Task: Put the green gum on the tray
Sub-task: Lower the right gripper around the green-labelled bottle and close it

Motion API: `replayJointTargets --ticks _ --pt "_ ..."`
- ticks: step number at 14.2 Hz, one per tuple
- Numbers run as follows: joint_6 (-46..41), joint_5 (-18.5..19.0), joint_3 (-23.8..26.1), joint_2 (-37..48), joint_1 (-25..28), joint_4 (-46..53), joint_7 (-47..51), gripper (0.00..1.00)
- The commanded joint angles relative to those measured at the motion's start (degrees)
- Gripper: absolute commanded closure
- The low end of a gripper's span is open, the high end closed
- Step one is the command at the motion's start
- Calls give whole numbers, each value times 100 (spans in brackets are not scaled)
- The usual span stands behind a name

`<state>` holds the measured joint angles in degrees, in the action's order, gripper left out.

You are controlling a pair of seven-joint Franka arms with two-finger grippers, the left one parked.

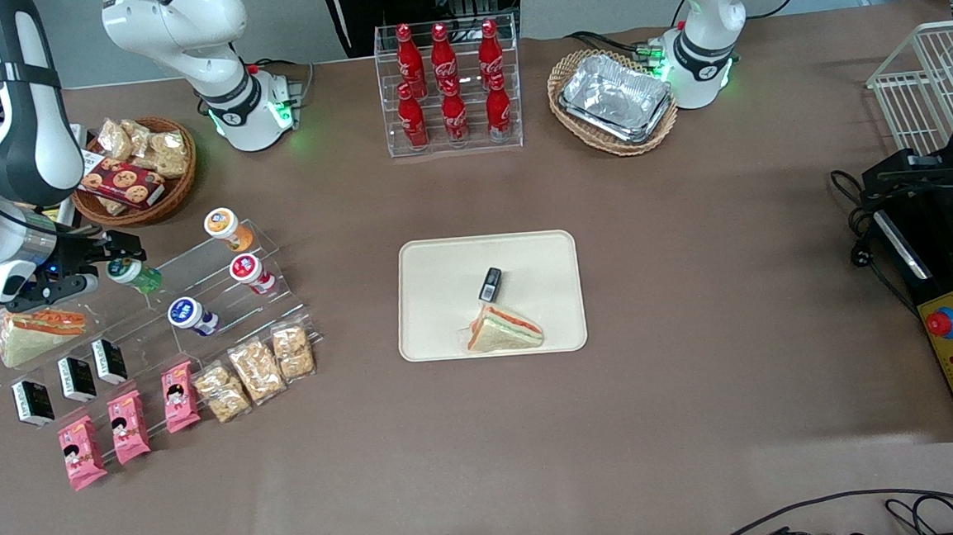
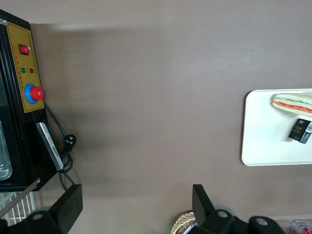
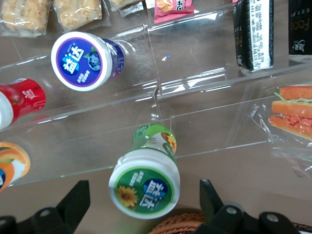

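The green gum point(image 1: 134, 274) lies on its side on the upper step of a clear stepped stand point(image 1: 195, 272), at the working arm's end of the table. In the right wrist view its white-rimmed green lid point(image 3: 145, 189) faces the camera. My right gripper point(image 1: 100, 266) is open at the gum's lid end. In the wrist view the gripper point(image 3: 145, 204) has one black finger point(image 3: 78, 201) on each side of the lid, both apart from it. The cream tray point(image 1: 440, 274) lies mid-table, well away from the gripper, and also shows in the left wrist view point(image 2: 263, 131).
The tray holds a wrapped sandwich point(image 1: 503, 330) and a small black pack point(image 1: 490, 283). Orange point(image 1: 224, 225), red point(image 1: 249, 271) and blue-lidded point(image 1: 190, 314) bottles lie on the stand. Another sandwich point(image 1: 38, 331) and a wicker snack basket point(image 1: 135, 168) flank the gripper. A cola rack point(image 1: 449, 87) stands farther back.
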<state>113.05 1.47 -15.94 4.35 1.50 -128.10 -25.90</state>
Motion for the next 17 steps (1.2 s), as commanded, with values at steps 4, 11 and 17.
replayJointTargets --ticks 4,11,17 --pt "332 126 21 66 -62 -277 -55 41" --pt "-421 126 47 22 -1 415 -11 69" --pt "-2205 21 82 -232 271 2329 41 69"
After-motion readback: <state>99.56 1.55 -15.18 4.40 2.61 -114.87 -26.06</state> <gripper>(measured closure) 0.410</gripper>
